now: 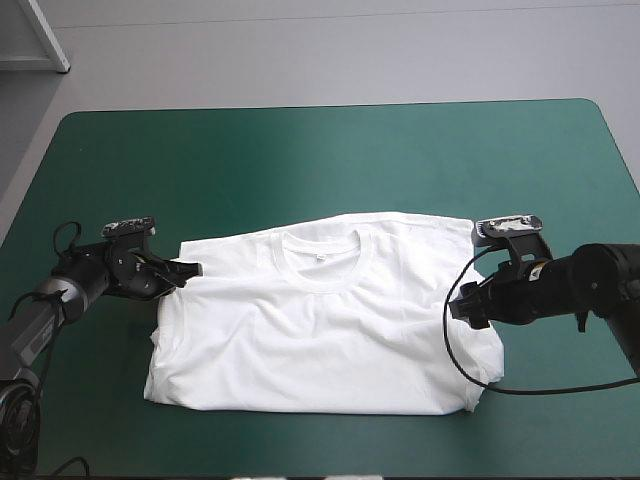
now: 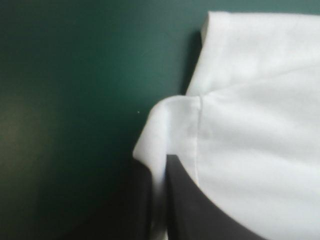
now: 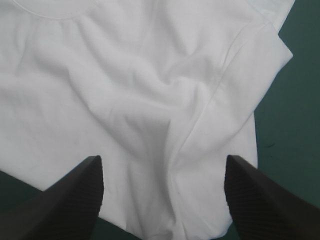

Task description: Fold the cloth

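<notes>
Clamping the T-shirt (image 1: 320, 335) sleeve, left fingers (image 2: 195, 212) sit closed — right fingers (image 3: 65, 202) spread wide (neck label (image 1: 318, 256) unreadable).

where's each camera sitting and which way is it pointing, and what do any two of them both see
High view: above and behind the robot, looking forward and down on the table and the spread T-shirt; both arms show, with the left claw and right claw at the shirt's sides.
Left wrist view: on the left wrist, looking along its claw, which is shut on the T-shirt's edge.
Right wrist view: on the right wrist, looking across the shirt's front; its claw is open.
Shared: all three views show the T-shirt on the teal-green cover.
</notes>
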